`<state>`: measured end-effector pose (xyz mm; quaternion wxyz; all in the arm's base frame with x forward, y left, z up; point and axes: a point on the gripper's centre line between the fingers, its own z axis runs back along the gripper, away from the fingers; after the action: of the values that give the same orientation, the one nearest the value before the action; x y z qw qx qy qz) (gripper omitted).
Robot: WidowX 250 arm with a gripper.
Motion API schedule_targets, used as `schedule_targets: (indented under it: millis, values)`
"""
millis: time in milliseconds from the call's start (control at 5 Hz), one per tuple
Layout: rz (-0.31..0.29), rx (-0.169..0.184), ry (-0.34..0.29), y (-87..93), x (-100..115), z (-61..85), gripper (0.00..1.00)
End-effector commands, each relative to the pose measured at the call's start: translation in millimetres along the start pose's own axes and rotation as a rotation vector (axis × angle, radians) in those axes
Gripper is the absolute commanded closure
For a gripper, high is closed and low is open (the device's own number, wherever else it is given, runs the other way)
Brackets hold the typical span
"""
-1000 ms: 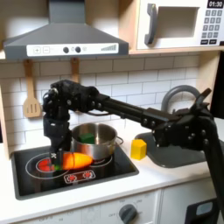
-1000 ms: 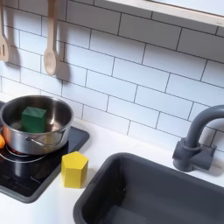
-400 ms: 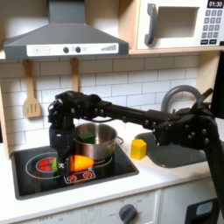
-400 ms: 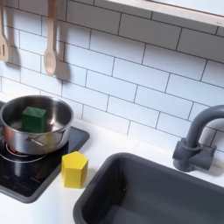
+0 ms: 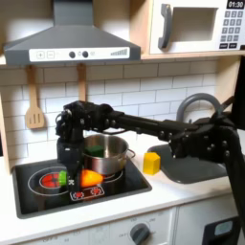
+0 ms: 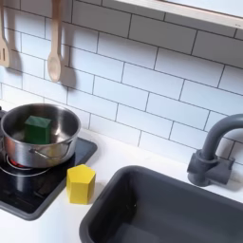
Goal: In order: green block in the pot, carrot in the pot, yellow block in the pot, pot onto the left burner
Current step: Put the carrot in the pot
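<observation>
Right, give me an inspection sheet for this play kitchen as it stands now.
Surface: black cooktop set in a white counter.
Job's things: green block inside the pot; carrot at the gripper, low over the cooktop in front of the pot; yellow block on the counter between cooktop and sink; left burner bare.
Clutter: nothing seen.
Grippers: gripper down around the carrot's middle, jaw state unclear.
Cables: a black one along the arm's underside.
Surroundings: tiled wall, hanging wooden utensils, range hood, microwave, faucet.
</observation>
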<state>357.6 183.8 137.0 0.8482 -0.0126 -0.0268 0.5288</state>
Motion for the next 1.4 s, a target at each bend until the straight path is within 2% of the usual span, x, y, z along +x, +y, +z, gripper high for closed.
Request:
schedule_targets:
  millis: [0, 200, 400, 600, 800, 1000, 1200]
  values:
    - [0.005, -0.008, -0.020, 3.8, -3.9, 12.0, 1.00]
    - [0.043, -0.014, -0.051, 20.7, -1.7, 24.2, 1.00]
    - [0.039, -0.034, -0.075, 30.8, -3.2, 42.5, 1.00]
    - [0.056, -0.048, -0.086, 41.4, 2.4, 53.9, 1.00]
    - [-0.001, -0.048, -0.107, 36.0, -3.2, 65.0, 1.00]
    - [-0.159, -0.007, -0.134, 29.6, -2.5, 73.9, 1.00]
    - [-0.309, -0.031, -0.141, 10.6, -4.4, 77.8, 1.00]
